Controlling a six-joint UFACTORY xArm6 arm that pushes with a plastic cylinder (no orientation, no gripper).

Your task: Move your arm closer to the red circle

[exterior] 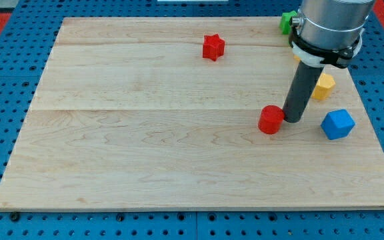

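The red circle [270,120] is a short red cylinder lying on the wooden board [145,147], right of centre. My tip [293,120] stands just to the view's right of it, touching or almost touching its side. The dark rod rises from there to the grey arm at the view's top right.
A red star [213,47] lies near the view's top centre. A blue cube [337,124] sits right of my tip. A yellow block [323,86] lies behind the rod. A green block [287,22] is partly hidden by the arm at the view's top right.
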